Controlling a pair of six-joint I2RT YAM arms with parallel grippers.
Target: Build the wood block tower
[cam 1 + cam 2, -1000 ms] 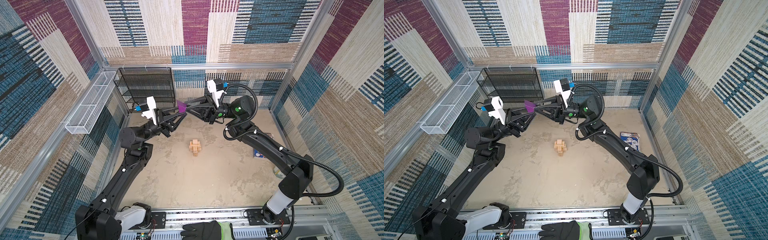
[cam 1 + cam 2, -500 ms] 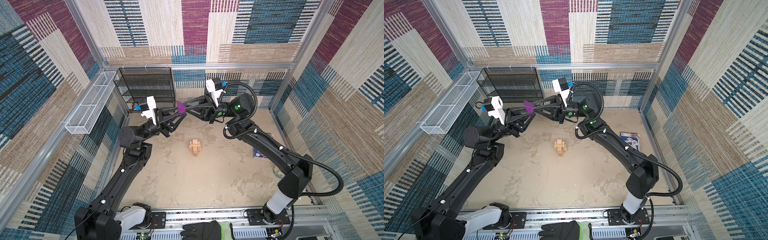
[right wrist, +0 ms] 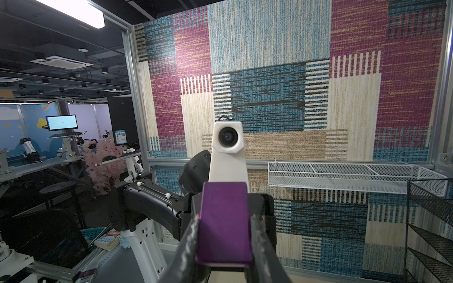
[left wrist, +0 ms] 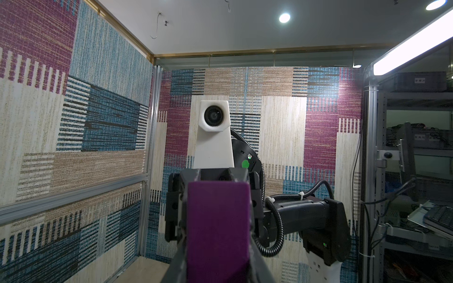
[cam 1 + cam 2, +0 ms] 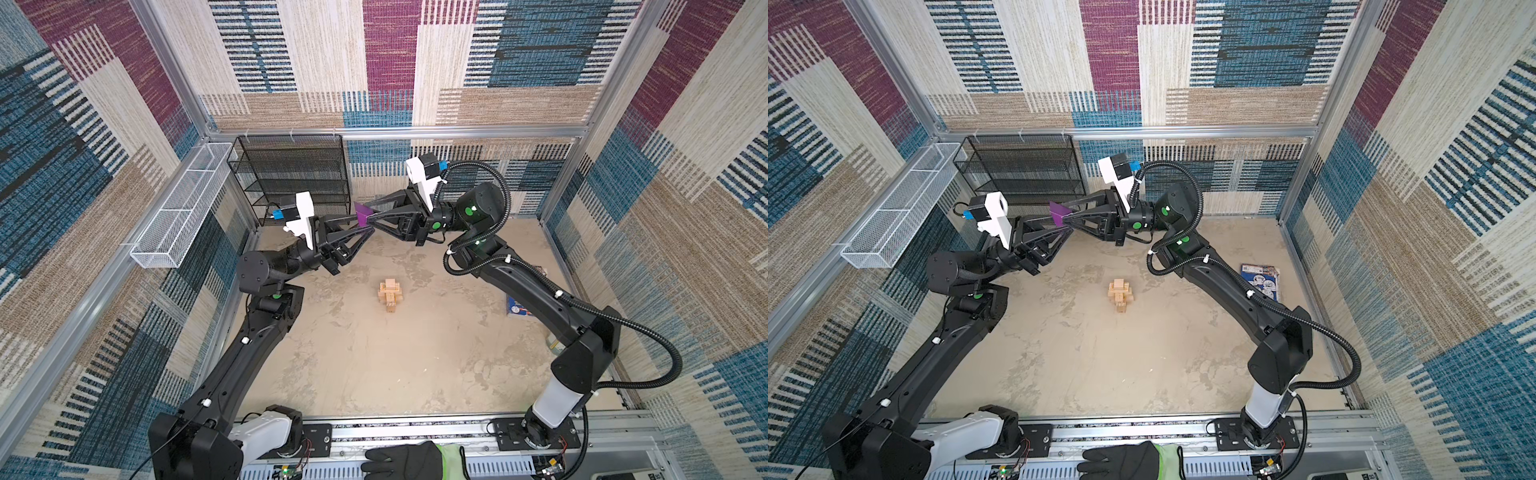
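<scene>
A purple wedge (image 5: 365,215) (image 5: 1061,215) hangs in the air above the back of the floor, gripped from both sides. My left gripper (image 5: 362,223) (image 4: 218,235) is shut on the wedge (image 4: 218,208) from the left. My right gripper (image 5: 368,211) (image 3: 224,235) is shut on the same wedge (image 3: 224,208) from the right, tip to tip with the left one. The tower (image 5: 390,295) (image 5: 1121,294), a short stack of pale wood blocks laid crosswise, stands on the floor in front of and below both grippers, untouched.
A black mesh shelf (image 5: 291,174) stands at the back wall and a white wire basket (image 5: 178,208) hangs on the left wall. A blue booklet (image 5: 1260,280) lies at the right wall. A jar (image 5: 552,343) is mostly hidden behind the right arm. A gloved hand (image 5: 407,461) rests at the front rail.
The right wrist has shifted slightly to the left. The wedge stays held between both grippers in nearly the same place, and the tower has not moved.
</scene>
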